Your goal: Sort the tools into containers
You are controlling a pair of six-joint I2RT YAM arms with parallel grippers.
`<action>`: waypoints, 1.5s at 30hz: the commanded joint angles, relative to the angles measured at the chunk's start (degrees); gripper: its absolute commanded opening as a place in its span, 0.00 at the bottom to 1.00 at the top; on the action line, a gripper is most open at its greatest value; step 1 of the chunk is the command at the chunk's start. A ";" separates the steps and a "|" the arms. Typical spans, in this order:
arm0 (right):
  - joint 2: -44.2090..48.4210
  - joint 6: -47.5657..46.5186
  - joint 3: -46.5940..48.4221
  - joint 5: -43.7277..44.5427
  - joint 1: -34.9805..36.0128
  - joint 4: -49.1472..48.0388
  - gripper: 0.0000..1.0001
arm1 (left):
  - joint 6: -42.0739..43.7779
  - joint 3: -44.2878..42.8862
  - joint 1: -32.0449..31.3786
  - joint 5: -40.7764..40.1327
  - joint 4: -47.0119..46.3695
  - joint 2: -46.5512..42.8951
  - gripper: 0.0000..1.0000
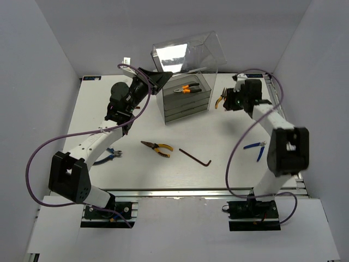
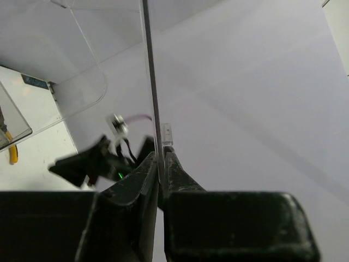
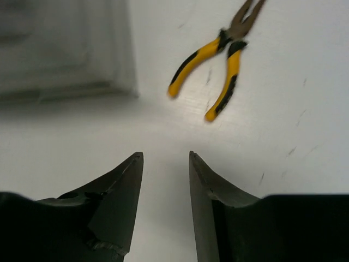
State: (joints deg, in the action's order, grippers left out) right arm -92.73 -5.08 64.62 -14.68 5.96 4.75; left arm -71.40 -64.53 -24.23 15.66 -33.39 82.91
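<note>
Yellow pliers point(image 3: 218, 71) just beside cabinet point(image 3: 65, 49) (its lid point(image 2: 150, 82) in left hand point(image 2: 161, 158))

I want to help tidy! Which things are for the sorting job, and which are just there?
Job: drawer cabinet, its clear lid, orange pliers inside, yellow pliers, needle-nose pliers, hex key, blue-handled tool.
Just there: purple cables, white wall tag.

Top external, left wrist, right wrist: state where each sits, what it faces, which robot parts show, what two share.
Top external: above and behind the arms, looking down on the table; left arm and right arm show.
Left wrist: on the left arm, looking along the clear lid; left gripper, shut on it, shows.
Right wrist: on the right arm, looking down at the table; open right gripper shows.
Shared: yellow pliers, in right wrist and top external.
</note>
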 commanded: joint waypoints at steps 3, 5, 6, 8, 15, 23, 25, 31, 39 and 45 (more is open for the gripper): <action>-18.94 13.60 21.29 13.44 0.02 11.14 0.49 | 0.82 0.55 0.06 -0.63 -2.92 -5.22 0.15; -21.96 13.35 24.14 16.68 0.02 10.72 0.53 | 1.26 0.72 0.06 -0.81 -2.47 -5.57 0.15; -24.06 13.00 25.02 17.39 0.02 10.19 0.54 | 1.43 0.81 -0.03 -0.98 -1.95 -5.66 0.15; -26.09 12.47 27.22 18.54 0.02 9.66 0.56 | 1.78 0.81 -0.03 -1.33 -1.51 -6.01 0.15; -31.10 11.94 28.37 20.38 0.02 7.47 0.54 | 1.87 1.16 0.06 -2.04 -0.89 -6.01 0.15; -34.18 10.53 29.25 20.74 0.02 5.44 0.45 | 1.96 1.08 -0.03 -1.95 -0.10 -5.83 0.15; -34.98 10.44 29.77 20.22 0.02 5.35 0.40 | 1.96 1.16 0.06 -2.12 -0.01 -5.92 0.15; -34.98 10.00 30.22 18.63 -0.86 5.79 0.20 | 1.96 1.43 -0.03 -2.39 0.16 -6.10 0.15; -27.61 9.39 25.48 10.39 -6.29 6.76 0.00 | 1.96 1.25 0.06 -2.13 -0.45 -6.10 0.15; -10.39 1.50 11.34 0.90 -9.56 2.99 0.00 | 1.96 0.81 0.06 -1.69 -1.15 -5.66 0.16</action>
State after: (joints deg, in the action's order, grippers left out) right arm -114.50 1.37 79.75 -6.31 -2.83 11.90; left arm -70.30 -63.02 -24.25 14.37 -30.96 80.99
